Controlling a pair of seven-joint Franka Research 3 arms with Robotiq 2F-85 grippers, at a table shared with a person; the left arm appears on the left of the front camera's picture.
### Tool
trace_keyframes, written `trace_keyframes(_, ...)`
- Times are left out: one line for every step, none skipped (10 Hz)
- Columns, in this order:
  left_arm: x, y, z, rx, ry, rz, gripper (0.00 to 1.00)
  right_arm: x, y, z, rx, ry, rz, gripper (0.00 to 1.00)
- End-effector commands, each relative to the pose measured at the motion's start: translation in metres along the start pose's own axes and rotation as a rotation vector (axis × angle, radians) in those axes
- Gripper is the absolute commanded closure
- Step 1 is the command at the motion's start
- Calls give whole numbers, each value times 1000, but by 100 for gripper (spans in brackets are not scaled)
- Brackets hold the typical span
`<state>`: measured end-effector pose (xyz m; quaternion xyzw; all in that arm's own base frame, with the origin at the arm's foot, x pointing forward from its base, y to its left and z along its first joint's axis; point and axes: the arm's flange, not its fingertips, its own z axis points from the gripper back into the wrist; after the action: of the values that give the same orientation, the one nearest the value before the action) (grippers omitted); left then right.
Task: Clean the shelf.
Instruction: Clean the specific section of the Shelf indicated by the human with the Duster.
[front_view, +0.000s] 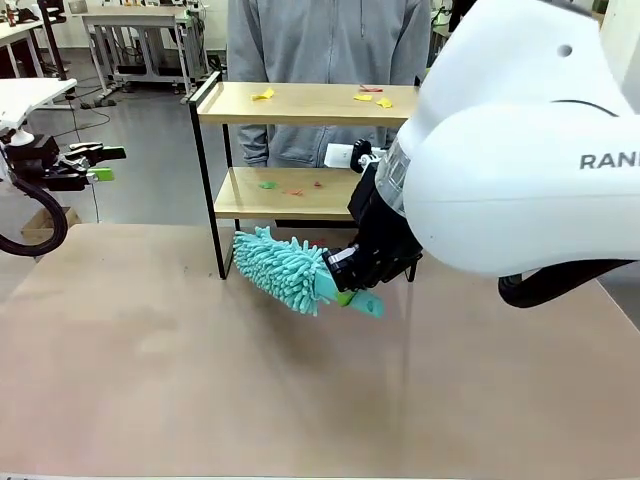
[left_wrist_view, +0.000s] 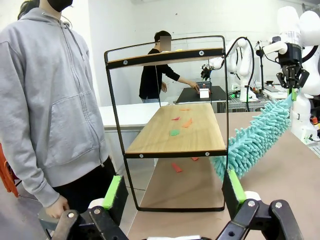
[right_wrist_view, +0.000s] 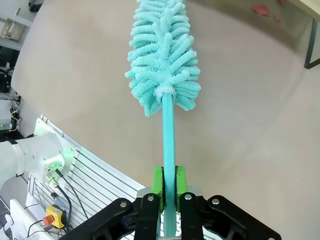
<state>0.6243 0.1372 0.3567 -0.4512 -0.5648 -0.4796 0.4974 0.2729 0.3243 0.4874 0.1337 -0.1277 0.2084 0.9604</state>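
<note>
Clamping its right fingers (right_wrist_view: 159, 180) on the duster's (front_view: 285, 268) thin stiff handle, the robot is holding the soft head by the shelf (front_view: 300, 104) at upper centre, likely light and tippy, left fingers (left_wrist_view: 114, 192) apart.

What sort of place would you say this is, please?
Probably a robotics lab: a small shelf strewn with coloured scraps stands on the table, the right gripper clamps a teal duster, and white workbenches stand farther off.
</note>
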Motion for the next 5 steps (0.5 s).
trace_keyframes(2,-1,0,-3,-3,-5,0,0,1,-3,-1,5,3,87)
trace_keyframes(2,-1,0,-3,-3,-5,0,4,25,-20,-27,-20,-26,87)
trace_keyframes(2,-1,0,-3,-3,-5,0,8,35,-31,-24,-44,-64,87)
trace_keyframes(2,-1,0,-3,-3,-5,0,10,43,-41,-52,-53,-103,87)
trace_keyframes(2,-1,0,-3,-3,-5,0,11,50,-49,-55,-83,-141,87)
